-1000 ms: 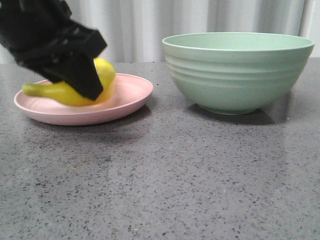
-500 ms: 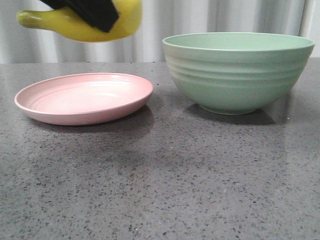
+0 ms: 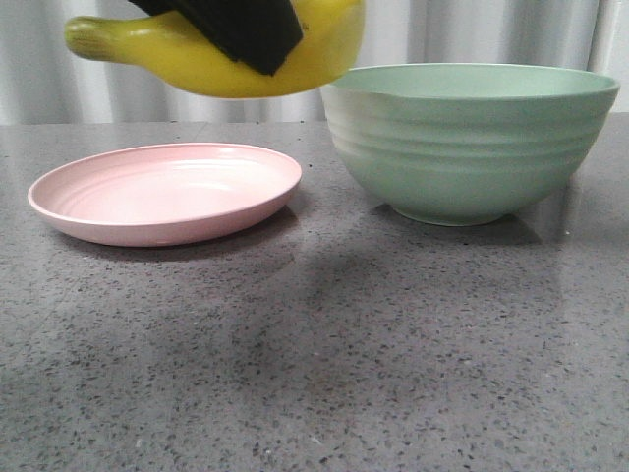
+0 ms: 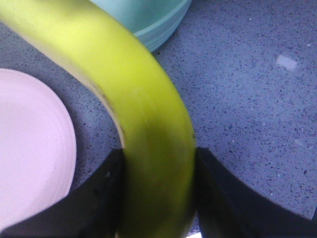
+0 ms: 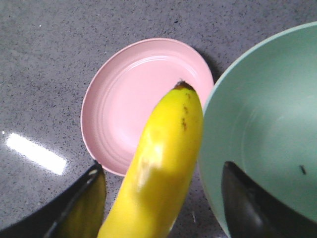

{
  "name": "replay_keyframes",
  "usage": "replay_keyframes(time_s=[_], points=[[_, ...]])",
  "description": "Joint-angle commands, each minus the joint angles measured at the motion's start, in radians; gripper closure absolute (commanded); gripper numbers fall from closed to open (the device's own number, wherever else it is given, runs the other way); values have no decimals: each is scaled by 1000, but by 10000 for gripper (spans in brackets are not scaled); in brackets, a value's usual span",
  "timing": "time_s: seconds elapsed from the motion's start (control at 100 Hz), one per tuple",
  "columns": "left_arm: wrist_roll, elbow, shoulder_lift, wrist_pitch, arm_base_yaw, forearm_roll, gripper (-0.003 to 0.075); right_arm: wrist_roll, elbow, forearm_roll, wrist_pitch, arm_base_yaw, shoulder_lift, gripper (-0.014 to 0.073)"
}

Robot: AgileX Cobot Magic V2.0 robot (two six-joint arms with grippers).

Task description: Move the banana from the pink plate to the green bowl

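Observation:
My left gripper (image 3: pixel 251 29) is shut on the yellow banana (image 3: pixel 177 59) and holds it high above the table. In the front view the banana hangs over the right part of the pink plate (image 3: pixel 167 192), its blunt end at the left rim of the green bowl (image 3: pixel 462 147) and its stem end pointing left. In the left wrist view both black fingers (image 4: pixel 99 193) press the banana (image 4: pixel 143 124). My right gripper (image 5: pixel 163 171) is open; the banana (image 5: pixel 168 158) shows between its spread fingers without touching them, with the plate (image 5: pixel 133 94) and bowl (image 5: pixel 262 129) below.
The plate is bare and the bowl's inside looks bare apart from a small dark speck (image 5: pixel 302 170). The grey speckled tabletop (image 3: pixel 314 374) stretches in front. A pale curtain (image 3: pixel 472 29) hangs behind the table.
The left gripper lifted the banana off the pink plate, then carried it right; its blunt end now reaches the bowl's left rim.

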Motion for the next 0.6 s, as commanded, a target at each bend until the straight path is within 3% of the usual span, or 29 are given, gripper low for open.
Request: replay_keyframes(time_s=[0.0,0.44,0.51,0.59], points=[[-2,-35,-34,-61,-9,-19,739,-7,-38,42,-68,-1,-6,168],[-2,-35,-34,-61,-9,-22,738,-7,-38,98,-124,-1,81,183],[-2,-35,-34,-61,-9,-22,738,-7,-38,98,-124,-1,83,246],[-2,-35,-34,-65,-9,-22,729,-7,-38,98,-124,-1,83,392]])
